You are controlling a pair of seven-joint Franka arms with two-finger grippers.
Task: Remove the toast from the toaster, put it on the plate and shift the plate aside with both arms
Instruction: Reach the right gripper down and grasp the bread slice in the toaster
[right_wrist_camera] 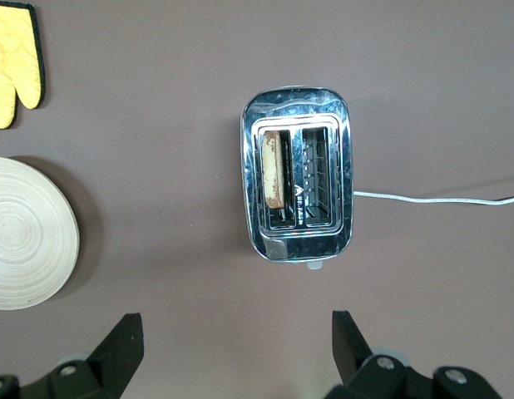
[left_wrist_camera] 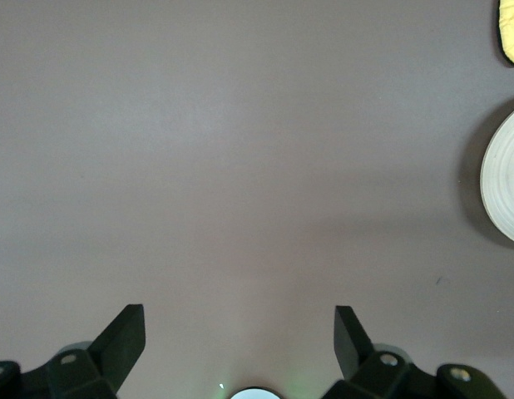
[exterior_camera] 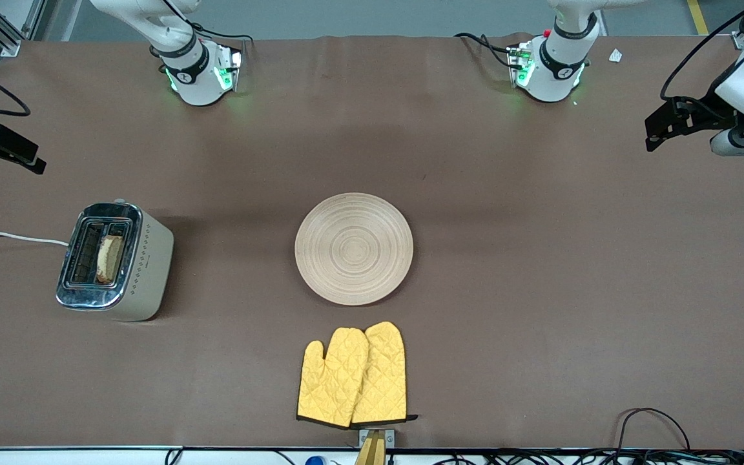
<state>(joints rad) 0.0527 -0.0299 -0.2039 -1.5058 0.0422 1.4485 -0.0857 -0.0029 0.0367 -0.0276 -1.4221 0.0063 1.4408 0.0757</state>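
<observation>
The plate lies mid-bench. The mitts lie nearer the front camera, by the bench edge. The toaster stands toward the right arm's end, toast in one slot.

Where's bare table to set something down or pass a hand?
Widest bare stretch runs from the plate to the left arm's end, under the open left gripper. A gap also separates plate and toaster, toast still in its slot. Tightest spot: plate to oven mitts. Open right gripper hangs above the toaster.
</observation>
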